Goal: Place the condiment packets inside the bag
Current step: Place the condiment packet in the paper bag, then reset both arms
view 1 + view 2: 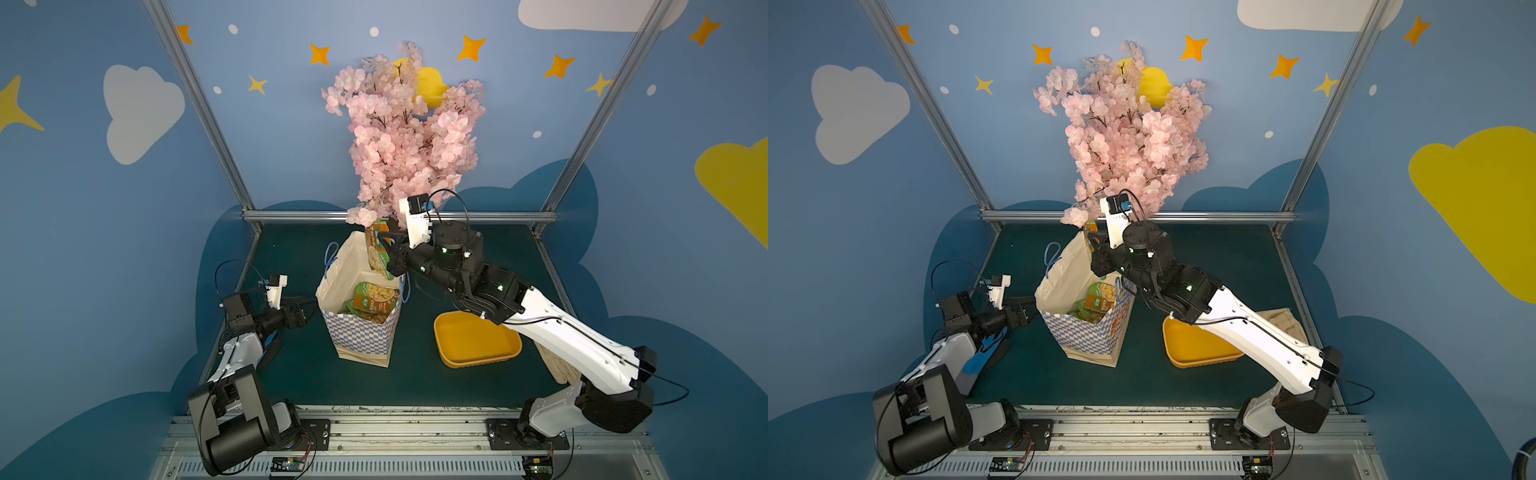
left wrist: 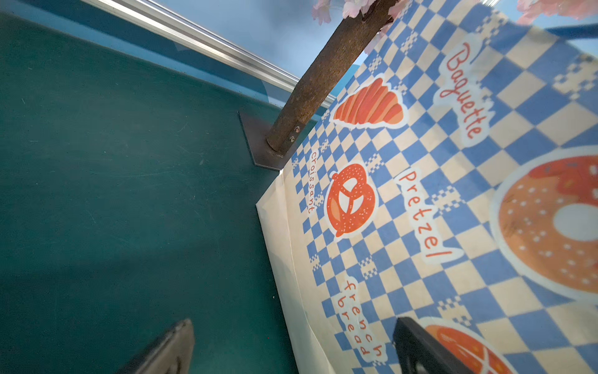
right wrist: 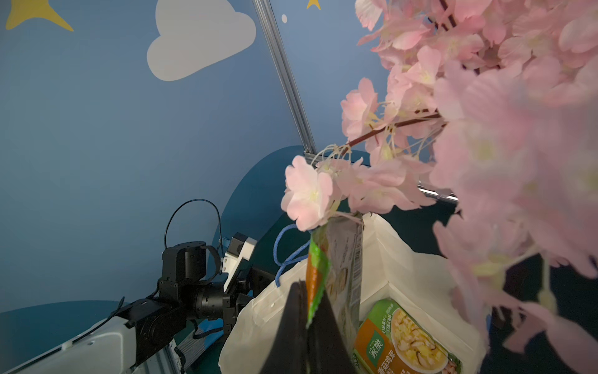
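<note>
Right jaws pinch a packet upright over the far rim of the bag, left jaws wide beside it; released here, it might snag the blossoms or drop outside.

The bag stands at the middle of the table, with several packets lying in it and one upright packet over its 12 o'clock rim, pinched in my right gripper. From the bag, the blossom tree stands behind at 12 o'clock, my left gripper sits just beside its wall at 9 o'clock, and the tray lies apart at 3 o'clock. A glove lies at the tray's 3 o'clock, under my right arm.
</note>
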Controlling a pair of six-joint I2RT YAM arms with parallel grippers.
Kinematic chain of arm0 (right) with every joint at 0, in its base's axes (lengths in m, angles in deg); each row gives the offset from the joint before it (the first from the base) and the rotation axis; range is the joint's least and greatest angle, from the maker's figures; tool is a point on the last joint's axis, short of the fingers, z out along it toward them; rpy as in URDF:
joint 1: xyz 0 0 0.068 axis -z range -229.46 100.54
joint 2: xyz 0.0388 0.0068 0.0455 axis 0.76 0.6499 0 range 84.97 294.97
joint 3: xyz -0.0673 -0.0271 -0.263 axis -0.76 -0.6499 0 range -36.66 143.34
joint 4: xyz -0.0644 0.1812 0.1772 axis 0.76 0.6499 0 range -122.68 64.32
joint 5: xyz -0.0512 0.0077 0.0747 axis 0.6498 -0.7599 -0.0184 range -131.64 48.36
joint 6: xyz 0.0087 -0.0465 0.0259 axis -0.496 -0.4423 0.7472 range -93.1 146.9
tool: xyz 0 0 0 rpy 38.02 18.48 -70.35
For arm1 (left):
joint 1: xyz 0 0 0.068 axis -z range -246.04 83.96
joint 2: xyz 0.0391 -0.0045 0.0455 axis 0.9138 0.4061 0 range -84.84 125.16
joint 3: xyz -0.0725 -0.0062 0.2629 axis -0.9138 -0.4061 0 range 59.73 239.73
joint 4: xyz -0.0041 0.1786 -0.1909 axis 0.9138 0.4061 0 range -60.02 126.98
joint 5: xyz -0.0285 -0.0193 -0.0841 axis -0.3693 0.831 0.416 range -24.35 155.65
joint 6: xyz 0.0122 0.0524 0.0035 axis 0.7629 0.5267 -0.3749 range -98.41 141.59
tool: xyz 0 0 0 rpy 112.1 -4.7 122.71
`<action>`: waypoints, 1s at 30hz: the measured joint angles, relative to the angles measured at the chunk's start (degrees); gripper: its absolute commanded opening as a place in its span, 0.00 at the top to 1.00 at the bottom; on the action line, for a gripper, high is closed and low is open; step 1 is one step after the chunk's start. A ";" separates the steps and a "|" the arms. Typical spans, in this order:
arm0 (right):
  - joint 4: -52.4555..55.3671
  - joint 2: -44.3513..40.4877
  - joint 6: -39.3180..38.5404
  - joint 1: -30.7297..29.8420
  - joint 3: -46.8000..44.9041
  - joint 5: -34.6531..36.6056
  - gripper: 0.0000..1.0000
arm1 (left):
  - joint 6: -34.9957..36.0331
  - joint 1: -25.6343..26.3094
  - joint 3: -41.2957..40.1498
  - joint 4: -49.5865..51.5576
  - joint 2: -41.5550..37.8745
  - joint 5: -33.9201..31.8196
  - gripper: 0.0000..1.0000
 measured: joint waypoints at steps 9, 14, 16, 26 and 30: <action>6.56 3.69 -2.03 -2.80 8.17 4.63 0.56 | -0.02 0.00 -1.03 -0.85 -1.49 -0.22 0.00; 10.82 3.58 -5.11 -4.94 13.42 7.91 0.40 | -0.04 0.00 -1.20 -1.18 -2.45 -0.31 0.00; 12.87 2.16 -6.56 -5.64 13.44 9.86 0.27 | -0.17 0.00 -1.36 -1.22 -2.99 -0.50 0.00; 16.22 -19.15 -7.37 2.62 -7.50 17.35 0.02 | -0.63 0.00 -1.55 -1.46 -4.85 -2.86 0.00; 16.41 -26.16 -6.27 9.97 -17.64 19.08 0.02 | -0.79 0.52 -2.84 -2.34 -7.23 -6.08 0.00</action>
